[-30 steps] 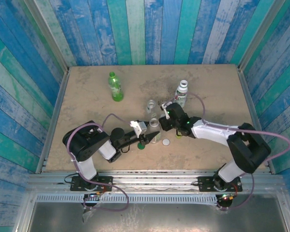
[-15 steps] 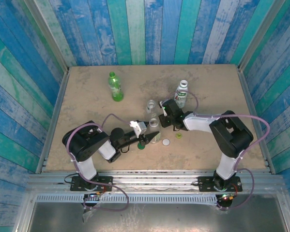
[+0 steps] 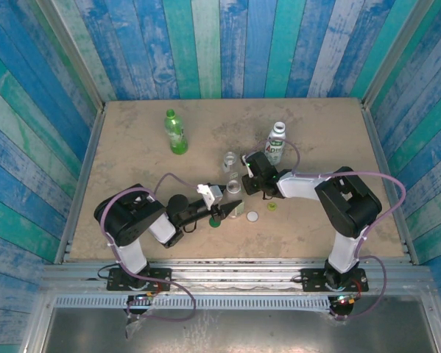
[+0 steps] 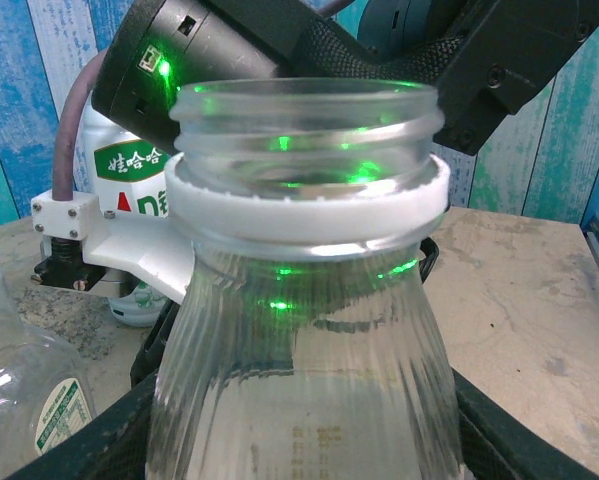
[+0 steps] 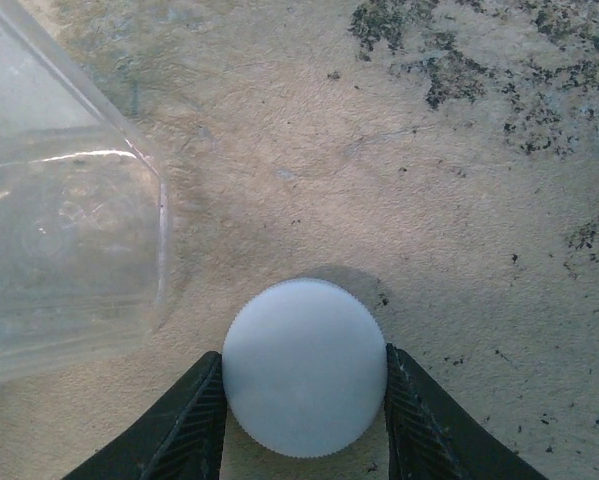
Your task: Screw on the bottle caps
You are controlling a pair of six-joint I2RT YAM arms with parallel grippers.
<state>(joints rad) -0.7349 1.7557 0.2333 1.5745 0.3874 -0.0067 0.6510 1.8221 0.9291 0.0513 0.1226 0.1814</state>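
My left gripper is shut on a small clear bottle and holds it upright, neck uncapped with a white ring; from above this bottle stands mid-table. My right gripper is low over the table, and its fingers touch both sides of a white cap lying flat. A second clear bottle stands just left of that cap, seen from above as the bottle. Loose on the table are another white cap, a dark green cap and a yellow-green cap.
A green translucent bottle stands at the back left. The white labelled bottle stands just behind my right wrist. Blue-green plank walls close in the table on three sides. Both arms meet near the middle.
My right arm lowered its gripper, and its fingers closed in onto the white cap. The left gripper and its bottle have not moved.
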